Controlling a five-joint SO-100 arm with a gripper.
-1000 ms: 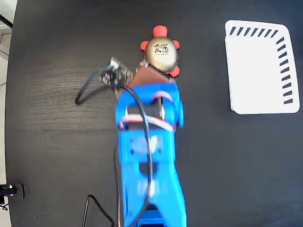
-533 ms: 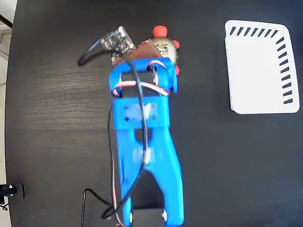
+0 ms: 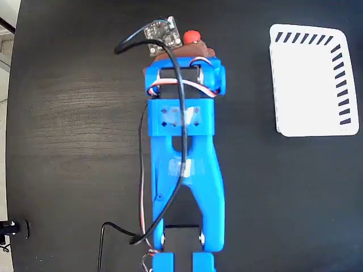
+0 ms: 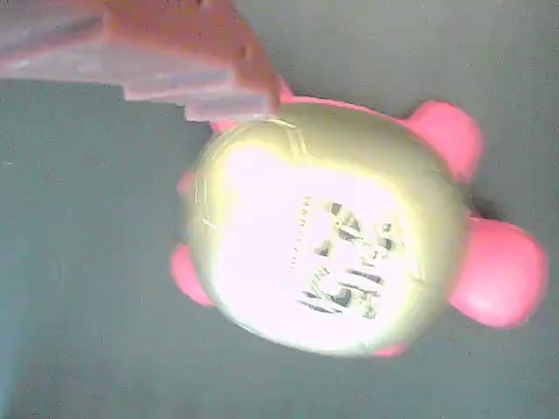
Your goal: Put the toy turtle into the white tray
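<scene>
On the dark table (image 3: 68, 113), white tray (image 3: 309, 85) sits well right of the blue arm (image 3: 184, 158). Turtle (image 4: 332, 244) under the claw (image 3: 190, 52); the fixed view shows only its red head.

Claw state: cannot tell. Wrist view shows one finger (image 4: 175, 61) at the shell edge. Risk: finger slips off the shiny dome.

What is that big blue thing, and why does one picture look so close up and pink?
The blue thing is a robot arm seen from above by a camera looking down on a black table. At its far end is the gripper, its two-finger pincer, but the arm hides it from above, so I cannot tell whether it is open or shut. The close-up comes from a small camera riding on the arm's wrist. It looks straight down at a toy turtle with a shiny gold shell and red-pink head and feet, lying on the table. One gripper finger shows above it. Nothing is visibly held. To the right lies a white tray, empty.
</scene>
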